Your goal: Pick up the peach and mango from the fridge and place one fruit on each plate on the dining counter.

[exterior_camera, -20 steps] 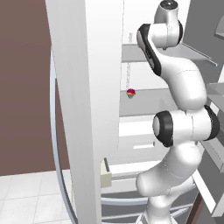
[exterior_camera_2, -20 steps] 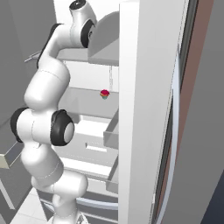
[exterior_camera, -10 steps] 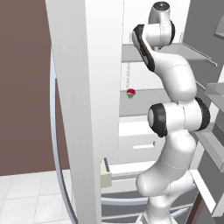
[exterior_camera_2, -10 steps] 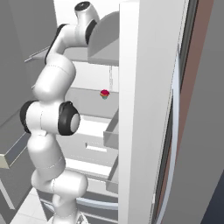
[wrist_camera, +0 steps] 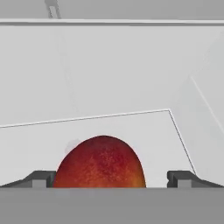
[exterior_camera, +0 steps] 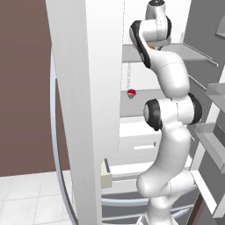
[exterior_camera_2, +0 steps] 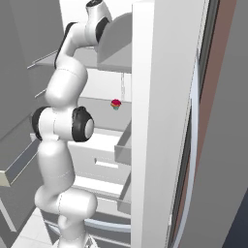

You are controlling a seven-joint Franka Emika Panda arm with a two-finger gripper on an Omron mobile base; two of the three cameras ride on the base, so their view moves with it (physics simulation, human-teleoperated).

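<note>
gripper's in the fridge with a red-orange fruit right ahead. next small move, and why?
Probably close the jaws on it. In the hand view the red-orange fruit sits on the white fridge shelf, left of centre in the open gripper, with one fingertip on each side and a gap only to the right one. If the grip looks shallow, ease forward slightly first. Whether it is the peach or the mango is hard to say.

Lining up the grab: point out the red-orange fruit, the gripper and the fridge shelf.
red-orange fruit [wrist_camera: 100, 162], hand view, its rounded front.
gripper [wrist_camera: 111, 178], hand view, midway between open fingertips.
fridge shelf [wrist_camera: 35, 140], hand view, bare white surface.
</note>
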